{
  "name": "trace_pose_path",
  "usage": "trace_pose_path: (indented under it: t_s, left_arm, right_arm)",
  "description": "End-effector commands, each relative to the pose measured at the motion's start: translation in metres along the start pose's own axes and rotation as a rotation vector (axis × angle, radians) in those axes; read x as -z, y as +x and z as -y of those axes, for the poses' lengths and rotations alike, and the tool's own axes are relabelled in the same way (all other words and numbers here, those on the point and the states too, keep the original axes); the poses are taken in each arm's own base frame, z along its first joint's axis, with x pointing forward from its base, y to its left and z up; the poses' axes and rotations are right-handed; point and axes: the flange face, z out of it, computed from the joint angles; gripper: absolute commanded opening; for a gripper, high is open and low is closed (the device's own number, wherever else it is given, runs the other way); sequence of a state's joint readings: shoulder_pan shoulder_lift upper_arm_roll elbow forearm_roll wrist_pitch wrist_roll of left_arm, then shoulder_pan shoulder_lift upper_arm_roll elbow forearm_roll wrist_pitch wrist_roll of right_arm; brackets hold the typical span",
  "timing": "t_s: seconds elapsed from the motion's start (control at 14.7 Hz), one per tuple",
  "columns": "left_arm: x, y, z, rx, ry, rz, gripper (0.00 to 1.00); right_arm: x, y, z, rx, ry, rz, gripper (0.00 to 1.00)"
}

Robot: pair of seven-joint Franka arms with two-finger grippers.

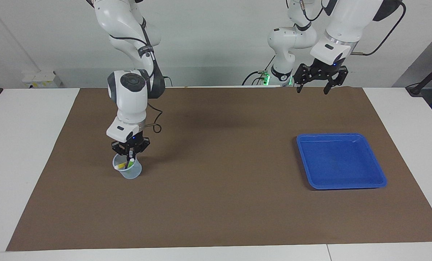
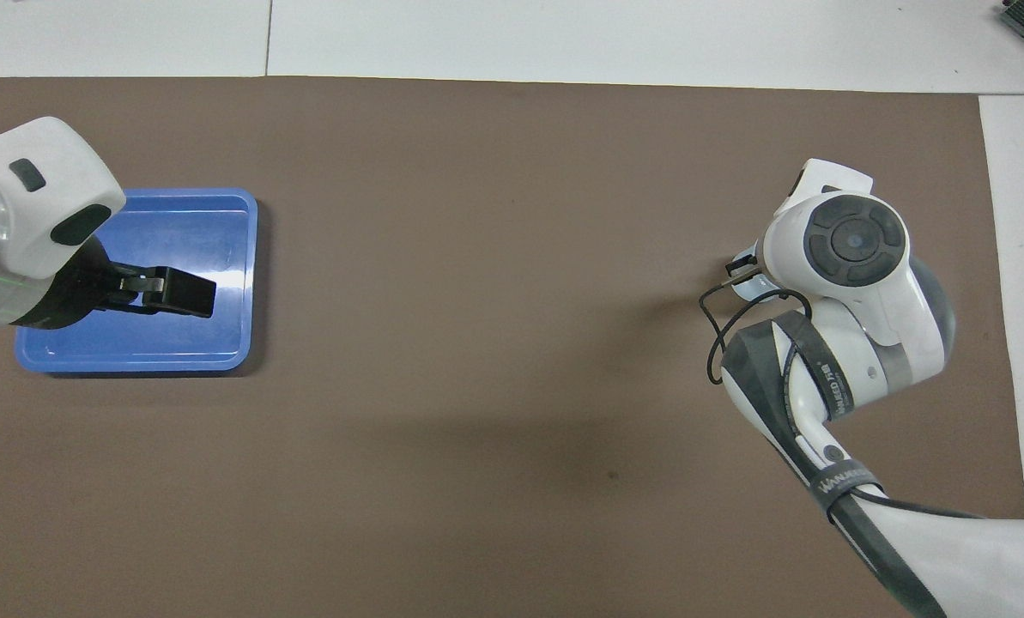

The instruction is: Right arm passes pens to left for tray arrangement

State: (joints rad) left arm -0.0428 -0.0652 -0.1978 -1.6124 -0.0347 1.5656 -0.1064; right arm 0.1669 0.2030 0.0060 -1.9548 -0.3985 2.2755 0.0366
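A small translucent cup (image 1: 129,172) stands on the mat toward the right arm's end of the table. A yellow pen (image 1: 120,166) and a green pen (image 1: 130,164) with a whitish top lean inside it. My right gripper (image 1: 130,156) reaches straight down into the cup's mouth, its fingertips shut at the top of a pen; I cannot tell which pen. The blue tray (image 1: 340,161) lies bare toward the left arm's end. My left gripper (image 1: 314,87) hangs open high over the mat. From overhead, the left gripper (image 2: 166,292) covers part of the tray (image 2: 185,227).
A brown mat (image 1: 219,174) covers most of the white table. In the overhead view the right arm's wrist (image 2: 851,245) hides nearly all of the cup (image 2: 742,257) and the pens. A loose black cable (image 1: 158,125) loops beside the right wrist.
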Motion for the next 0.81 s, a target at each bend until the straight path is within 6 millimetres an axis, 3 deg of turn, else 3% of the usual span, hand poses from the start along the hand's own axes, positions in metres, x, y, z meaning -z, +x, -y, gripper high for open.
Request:
trace_pose_path:
  t_s: [0.0, 0.34, 0.75]
  left_arm:
    - [0.001, -0.009, 0.002, -0.002, -0.001, 0.005, 1.0]
    - [0.001, -0.009, 0.002, -0.002, -0.001, 0.005, 1.0]
    - [0.001, -0.009, 0.002, -0.002, -0.001, 0.005, 1.0]
  right_arm:
    - [0.0, 0.0, -0.004, 0.022, 0.014, 0.026, 0.0]
    - [0.021, 0.004, -0.016, 0.07, 0.002, 0.055, 0.0]
    - [0.05, -0.005, -0.032, 0.144, -0.008, 0.063, 0.0]
